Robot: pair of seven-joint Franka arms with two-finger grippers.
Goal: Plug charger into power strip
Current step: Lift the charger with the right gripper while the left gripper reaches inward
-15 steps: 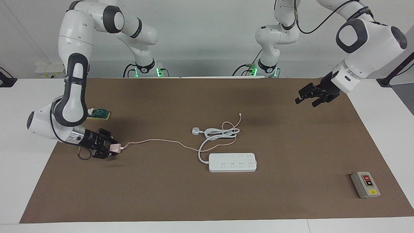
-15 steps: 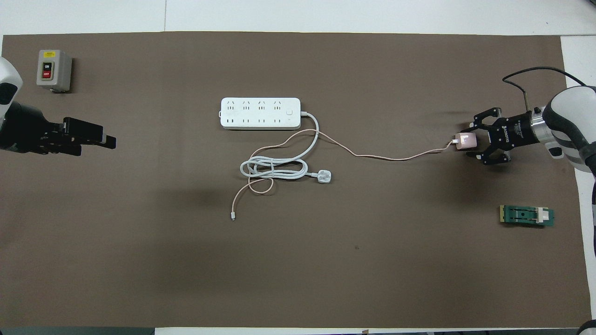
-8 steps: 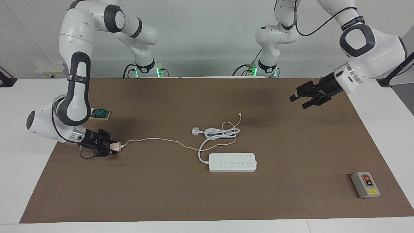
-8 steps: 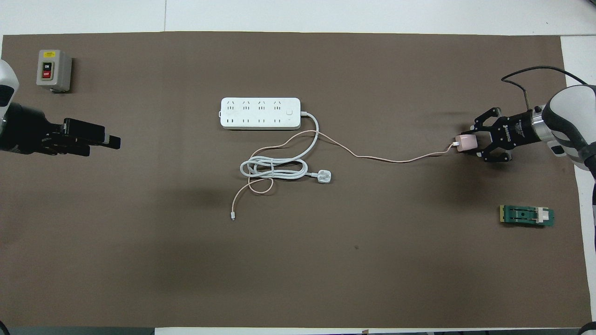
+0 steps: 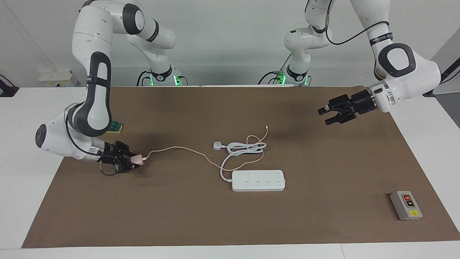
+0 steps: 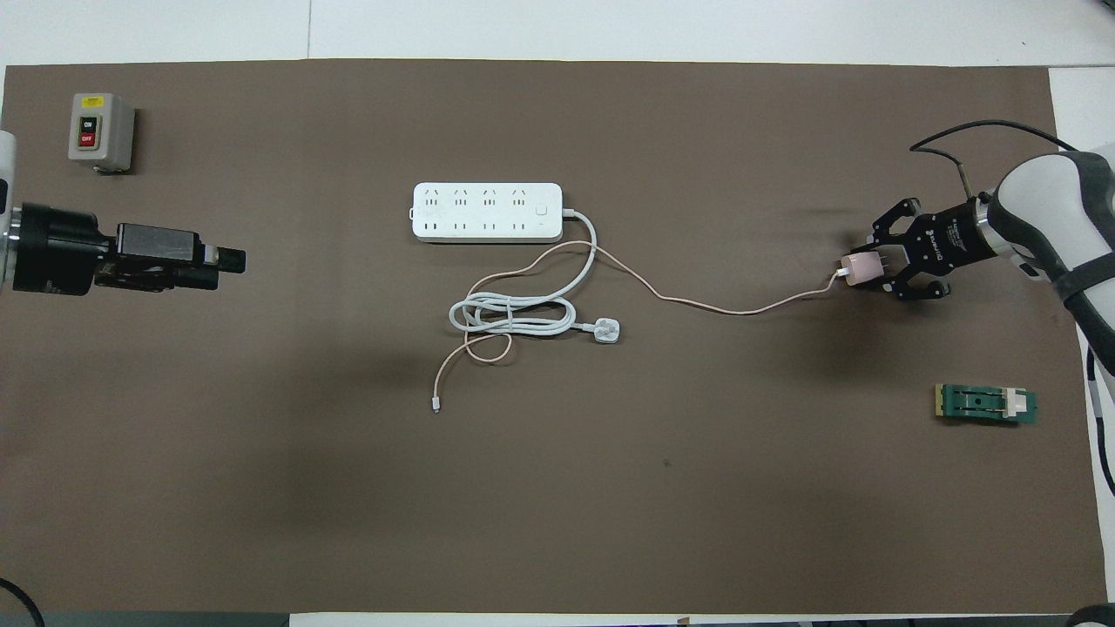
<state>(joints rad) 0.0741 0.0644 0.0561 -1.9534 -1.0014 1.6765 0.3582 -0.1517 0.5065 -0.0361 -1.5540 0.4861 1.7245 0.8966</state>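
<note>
The pale-pink charger (image 5: 137, 159) is held in my right gripper (image 5: 133, 161), which is shut on it low over the mat at the right arm's end of the table. It also shows in the overhead view (image 6: 861, 269), in the same gripper (image 6: 867, 269). Its thin pink cable (image 5: 179, 149) trails to the coiled cords beside the white power strip (image 5: 258, 180), which lies flat mid-table (image 6: 486, 212). My left gripper (image 5: 324, 116) hangs open and empty over the mat at the left arm's end (image 6: 228, 259).
A white three-pin plug (image 5: 217, 145) with a coiled thick cord lies just nearer the robots than the strip. A grey button box (image 5: 406, 205) stands at the left arm's end. A green block (image 6: 986, 404) lies at the right arm's end.
My right gripper has carried the charger a little toward the middle of the table, slackening the cable. My left gripper has also moved toward the middle.
</note>
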